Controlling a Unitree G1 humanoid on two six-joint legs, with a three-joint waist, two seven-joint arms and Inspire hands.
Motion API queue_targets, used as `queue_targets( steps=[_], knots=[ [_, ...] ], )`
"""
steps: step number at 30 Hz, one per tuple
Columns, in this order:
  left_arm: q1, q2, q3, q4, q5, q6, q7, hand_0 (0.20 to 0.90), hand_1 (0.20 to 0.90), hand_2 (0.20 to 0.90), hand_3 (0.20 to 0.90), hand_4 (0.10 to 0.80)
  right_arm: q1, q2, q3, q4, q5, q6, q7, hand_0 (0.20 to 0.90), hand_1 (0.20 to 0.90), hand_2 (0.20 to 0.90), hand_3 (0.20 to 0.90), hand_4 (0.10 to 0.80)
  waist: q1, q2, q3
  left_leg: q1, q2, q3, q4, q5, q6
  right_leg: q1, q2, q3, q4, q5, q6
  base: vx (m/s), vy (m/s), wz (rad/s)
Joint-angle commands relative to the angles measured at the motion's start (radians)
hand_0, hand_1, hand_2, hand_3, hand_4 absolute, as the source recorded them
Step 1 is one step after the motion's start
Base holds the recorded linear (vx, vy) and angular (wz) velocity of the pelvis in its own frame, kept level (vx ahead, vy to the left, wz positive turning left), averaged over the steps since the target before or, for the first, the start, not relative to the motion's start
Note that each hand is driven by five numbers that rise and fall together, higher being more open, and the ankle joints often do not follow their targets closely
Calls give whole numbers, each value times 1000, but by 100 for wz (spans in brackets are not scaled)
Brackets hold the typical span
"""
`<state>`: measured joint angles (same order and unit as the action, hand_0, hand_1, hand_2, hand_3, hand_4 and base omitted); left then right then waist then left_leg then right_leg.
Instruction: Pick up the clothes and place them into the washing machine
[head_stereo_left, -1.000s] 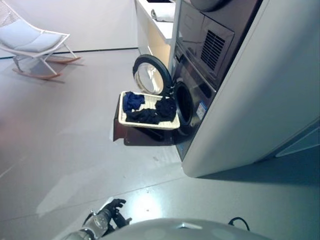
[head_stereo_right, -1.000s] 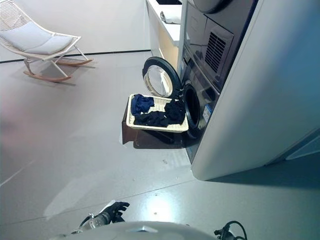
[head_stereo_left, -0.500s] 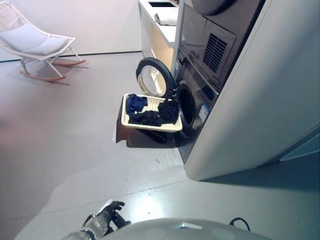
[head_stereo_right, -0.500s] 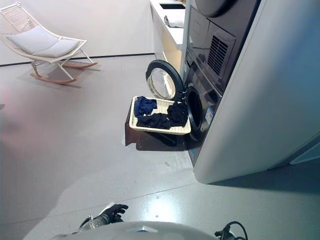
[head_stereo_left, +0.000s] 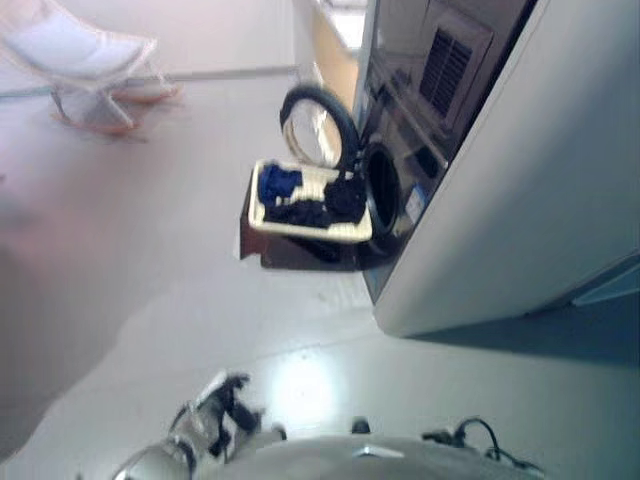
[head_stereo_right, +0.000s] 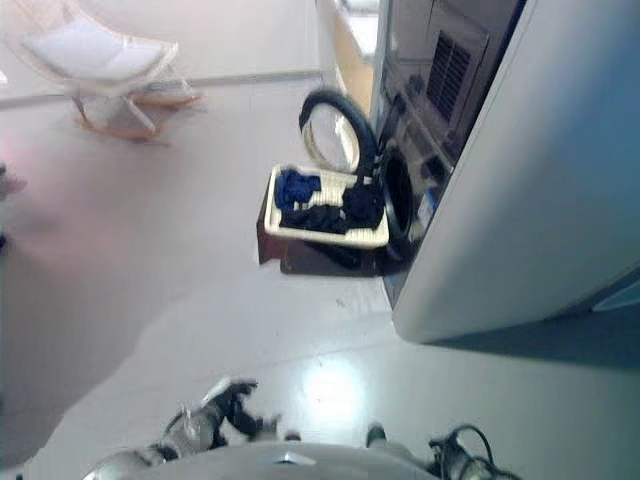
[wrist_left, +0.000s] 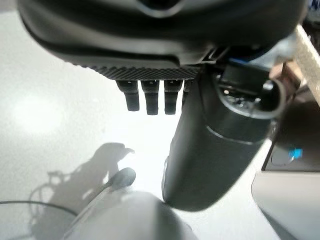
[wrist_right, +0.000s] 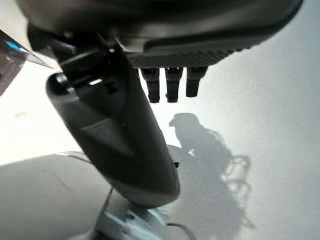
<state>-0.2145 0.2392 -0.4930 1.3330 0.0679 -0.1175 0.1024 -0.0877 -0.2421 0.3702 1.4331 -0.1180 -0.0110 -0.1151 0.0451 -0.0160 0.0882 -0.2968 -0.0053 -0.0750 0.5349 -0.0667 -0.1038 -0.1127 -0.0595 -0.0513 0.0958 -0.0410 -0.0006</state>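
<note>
We judge the dark clothes (head_stereo_left: 310, 200), heaped in the white basket (head_stereo_left: 300, 228) by the washing machine (head_stereo_left: 400, 190), soft, light, best bunched mid-heap; our left hand (wrist_left: 150, 95) and right hand (wrist_right: 170, 82) hang relaxed, empty.

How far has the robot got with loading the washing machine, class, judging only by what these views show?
Done: only the washer door stands open. In hand: nothing; the left hand and right hand hang empty with fingers straight, far from the laundry. Left: all the dark clothes lie in the white basket beside the washing machine.
</note>
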Motion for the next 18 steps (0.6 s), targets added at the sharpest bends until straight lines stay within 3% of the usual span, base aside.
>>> queue_targets(
  steps=[1, 2, 3, 6, 7, 9, 10, 12, 14, 16, 18],
  knots=[
    [69, -4, 18, 24, -24, -12, 18, 900, 900, 900, 900, 800, -7, -5, 32, 38, 28, -13, -38, 900, 900, 900, 900, 800, 6, -18, -32, -73, -46, -17, -289, 140, 81, 83, 48, -9, 17, -62, 21, 312, 14, 17],
    [78, -1, 4, 35, -12, -11, 25, 900, 900, 900, 900, 800, -11, -1, 46, 30, 37, -19, -43, 900, 900, 900, 900, 800, 15, -8, -34, -78, 7, -68, -428, 187, 72, 104, 75, 14, 20, -90, 24, 320, 46, -18],
    [83, 2, 4, 41, -14, -14, 30, 900, 900, 900, 900, 800, -14, -1, 56, 22, 44, -26, -49, 900, 900, 900, 900, 800, 25, -4, -33, -111, 21, -97, -527, 204, 71, 116, 84, 30, 14, -102, 26, 424, 76, -25],
    [94, 15, 20, 65, -28, -12, 35, 900, 900, 900, 900, 800, -24, -4, 61, 8, 62, -30, -53, 900, 900, 900, 900, 800, 33, -11, -41, -139, 84, -56, -609, 246, 44, 152, 77, 58, 16, -150, 43, 360, 134, -43],
    [100, 16, 27, 69, -31, -10, 33, 900, 900, 900, 900, 800, -27, -6, 60, 3, 68, -29, -49, 900, 900, 900, 900, 800, 35, -15, -45, -149, 100, -16, -603, 248, 43, 173, 69, 68, 18, -159, 50, 463, 206, -32],
    [119, 24, 49, 78, -28, -8, 34, 900, 900, 900, 900, 800, -37, 11, 59, 14, 64, -26, -45, 900, 900, 900, 900, 800, 64, -25, -73, -106, 119, -9, -607, 266, 46, 224, 53, 78, 15, -174, 65, 506, 250, -37],
    [111, 35, 44, 75, -25, -9, 39, 900, 900, 900, 900, 800, -37, 23, 56, 14, 71, -26, -46, 900, 900, 900, 900, 800, 67, -42, -84, -100, 113, 9, -605, 286, 41, 242, 42, 70, 16, -171, 72, 496, 279, -104],
    [104, 47, 26, 62, -1, -7, 36, 900, 900, 900, 900, 800, -32, 31, 48, 24, 71, -19, -36, 900, 900, 900, 900, 800, 70, -60, -111, -83, 79, 33, -570, 283, 63, 257, 14, 61, 20, -124, 93, 475, 299, -77],
    [90, 65, 13, 30, -7, -16, 34, 900, 900, 900, 900, 800, -24, 40, 61, 24, 56, -20, -28, 900, 900, 900, 900, 800, 71, -89, -150, -87, 19, 44, -530, 264, 80, 266, -21, 72, 10, 8, 119, 449, 310, 7],
    [71, 79, 5, 4, -9, -21, 35, 900, 900, 900, 900, 800, -28, 36, 57, 4, 64, -21, -29, 900, 900, 900, 900, 800, 69, -107, -176, -88, -33, 42, -516, 239, 100, 248, -46, 96, 23, 98, 130, 355, 283, 35],
    [50, 83, -11, 1, 1, -23, 40, 900, 900, 900, 900, 800, -39, 30, 43, -32, 83, -29, -29, 900, 900, 900, 900, 800, 54, -106, -183, -59, -67, 51, -513, 206, 126, 193, -70, 124, 182, 234, 136, 314, 334, 4]
  ],
)
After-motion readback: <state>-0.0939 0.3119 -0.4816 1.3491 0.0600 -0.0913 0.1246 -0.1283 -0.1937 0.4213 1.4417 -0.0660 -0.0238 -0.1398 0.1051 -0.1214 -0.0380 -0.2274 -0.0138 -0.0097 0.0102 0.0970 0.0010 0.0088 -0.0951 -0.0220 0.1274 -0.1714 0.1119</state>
